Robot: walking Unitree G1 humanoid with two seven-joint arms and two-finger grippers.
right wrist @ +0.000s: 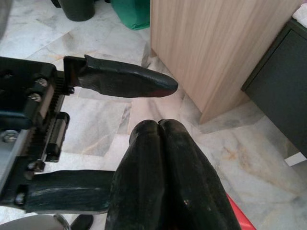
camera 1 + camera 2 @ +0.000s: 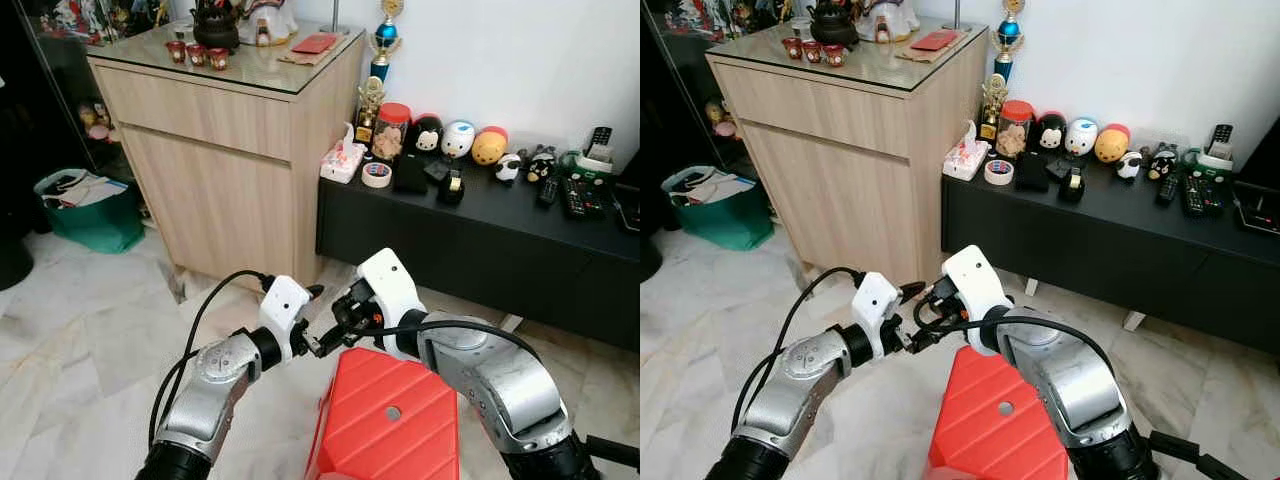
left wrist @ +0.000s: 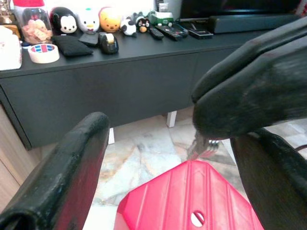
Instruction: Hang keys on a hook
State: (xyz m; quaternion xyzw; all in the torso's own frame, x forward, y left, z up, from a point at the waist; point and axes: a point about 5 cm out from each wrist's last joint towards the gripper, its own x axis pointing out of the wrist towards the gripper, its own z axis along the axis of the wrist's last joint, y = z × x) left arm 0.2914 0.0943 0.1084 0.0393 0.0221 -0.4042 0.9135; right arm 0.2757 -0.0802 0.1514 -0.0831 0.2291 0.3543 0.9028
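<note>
keys (image 3: 202, 146): hanging as a small metal piece just under the tips of the right gripper's fingers, showing in the left wrist view; dangling by the far edge of the red stool; details too small to tell.
right gripper (image 2: 337, 312): reaching in from the right, in front of the robot's chest; fingers (image 1: 158, 163) pressing together and pinching the keys at the tips.
left gripper (image 2: 318, 320): facing the right gripper, tip to tip; fingers (image 1: 125, 82) spreading wide, one on each side of the right gripper's closed pair, not touching it as far as can be told.
red stool (image 2: 385, 410): standing on the floor directly below both grippers, ribbed top with a small hole facing up.
floor (image 2: 80, 340): pale marble tiles, running under the stool and out to the furniture.
black low cabinet (image 2: 470, 250): standing against the white wall beyond the grippers; its surface carrying a tape roll (image 2: 376, 174), a tissue box (image 2: 342, 160), a red-lidded jar (image 2: 391, 130), a row of small figurines (image 2: 459, 138) and remotes (image 2: 576, 196).
wooden cabinet (image 2: 210, 150): standing just beside the black low cabinet's left end, glass top bearing small ornaments.
green bag (image 2: 85, 205): sitting on the floor to the left of the wooden cabinet.
</note>
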